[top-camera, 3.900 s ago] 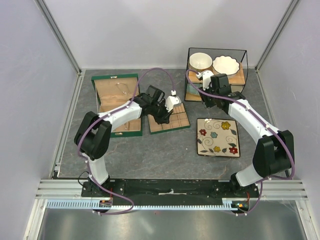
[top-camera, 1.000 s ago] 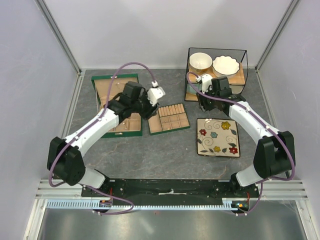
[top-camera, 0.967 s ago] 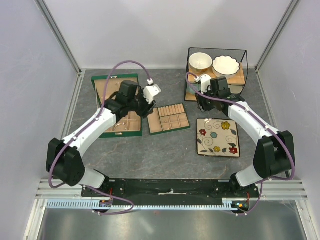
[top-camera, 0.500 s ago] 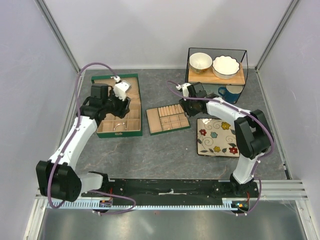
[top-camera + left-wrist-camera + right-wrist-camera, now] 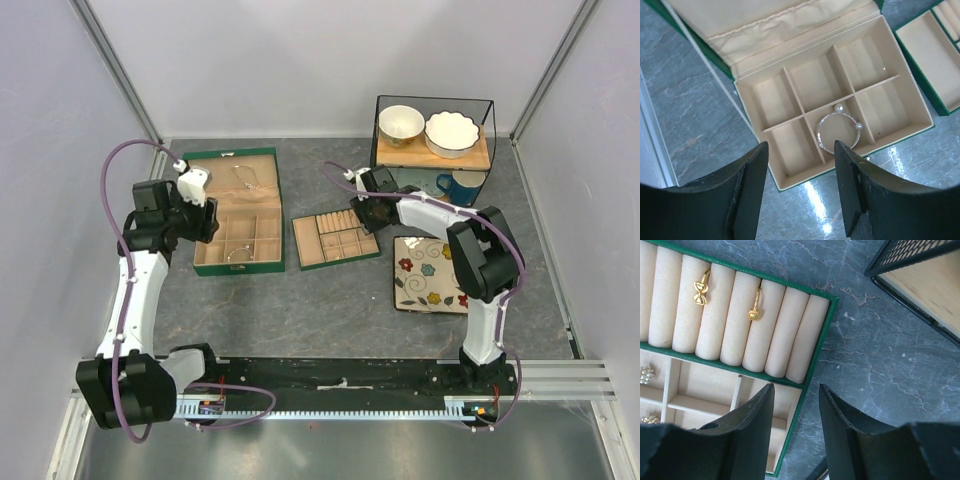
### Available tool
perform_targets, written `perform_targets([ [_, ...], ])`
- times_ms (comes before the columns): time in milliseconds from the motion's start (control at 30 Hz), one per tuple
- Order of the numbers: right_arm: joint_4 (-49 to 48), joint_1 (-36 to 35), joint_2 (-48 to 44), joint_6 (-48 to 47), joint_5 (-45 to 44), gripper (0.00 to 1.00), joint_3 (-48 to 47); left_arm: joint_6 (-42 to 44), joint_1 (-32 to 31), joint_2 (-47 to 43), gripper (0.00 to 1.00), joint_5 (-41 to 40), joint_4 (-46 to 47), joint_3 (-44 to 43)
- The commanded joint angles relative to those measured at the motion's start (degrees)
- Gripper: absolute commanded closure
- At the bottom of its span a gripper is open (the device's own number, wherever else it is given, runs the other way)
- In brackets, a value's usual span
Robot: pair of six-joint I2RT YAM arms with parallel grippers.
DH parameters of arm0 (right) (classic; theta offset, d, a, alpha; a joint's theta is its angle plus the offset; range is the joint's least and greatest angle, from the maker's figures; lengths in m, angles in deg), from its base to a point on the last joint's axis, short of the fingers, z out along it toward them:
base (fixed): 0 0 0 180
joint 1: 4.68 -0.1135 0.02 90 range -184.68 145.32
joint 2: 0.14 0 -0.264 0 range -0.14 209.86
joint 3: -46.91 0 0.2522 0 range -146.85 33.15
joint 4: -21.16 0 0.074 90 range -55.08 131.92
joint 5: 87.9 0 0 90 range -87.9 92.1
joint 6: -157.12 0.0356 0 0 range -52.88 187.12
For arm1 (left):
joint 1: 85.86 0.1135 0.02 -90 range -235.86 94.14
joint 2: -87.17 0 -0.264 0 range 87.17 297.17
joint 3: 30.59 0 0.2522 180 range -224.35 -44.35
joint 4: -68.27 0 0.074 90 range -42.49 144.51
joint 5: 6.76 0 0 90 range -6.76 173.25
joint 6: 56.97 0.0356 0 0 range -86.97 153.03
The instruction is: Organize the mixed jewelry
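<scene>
The green jewelry box (image 5: 262,232) lies open at the left with a thin silver bangle (image 5: 235,254) in a front compartment and a fine chain (image 5: 243,180) on its lid lining. In the left wrist view the bangle (image 5: 839,131) has two pearl ends. My left gripper (image 5: 196,206) hovers by the box's left side, open and empty (image 5: 800,150). The tan compartment tray (image 5: 335,238) holds two gold rings (image 5: 700,290) (image 5: 755,310) on its rolls and tiny earrings (image 5: 646,374). My right gripper (image 5: 366,203) is open and empty (image 5: 796,388), its jaws straddling the tray's far right rim (image 5: 820,330).
A black wire shelf (image 5: 435,100) at the back right carries two white bowls, with a blue mug (image 5: 455,185) beneath. A floral square plate (image 5: 432,274) lies right of the tray. Side walls close in on the grey stone-patterned table.
My left arm has swung left, from over the tray to the box's left side, its jaws widening. My right arm has moved left from the shelf to the tray's far right corner.
</scene>
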Motion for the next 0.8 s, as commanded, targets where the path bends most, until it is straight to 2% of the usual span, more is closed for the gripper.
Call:
perform_targets([
  [0, -1.2, -0.6, 1.4, 2.7, -2.5, 0.52, -2.1, 2.6, 3.6, -1.2, 0.37, 3.8, -0.2, 0.0],
  [267, -0.4, -0.6, 2.5, 3.6, -2.5, 0.55, -1.0, 4.3, 10.9, 0.4, 0.37, 7.5, -1.6, 0.2],
  [467, -0.1, -0.6, 3.0, 3.7, -3.4, 0.59, -1.1, 2.9, 11.5, 0.0, 0.37, 13.1, -3.0, -0.3],
  [533, -0.1, -0.6, 3.2, 3.8, -3.5, 0.64, -1.6, 2.2, 11.4, 0.7, 0.37, 15.4, -3.2, -0.4],
  [633, 0.5, -0.6, 4.1, 4.2, -4.8, 0.78, -2.3, 1.0, 10.7, 1.8, 0.36, 17.5, -3.1, -0.5],
  [667, 0.9, -0.6, 4.3, 4.2, -4.9, 0.85, -2.4, 0.4, 9.8, 2.1, 0.36, 17.8, -3.1, -0.6],
  [767, 1.7, -0.5, 4.1, 4.2, -5.4, 0.96, -2.5, -1.0, 6.2, 2.6, 0.36, 17.1, -2.3, -0.6],
])
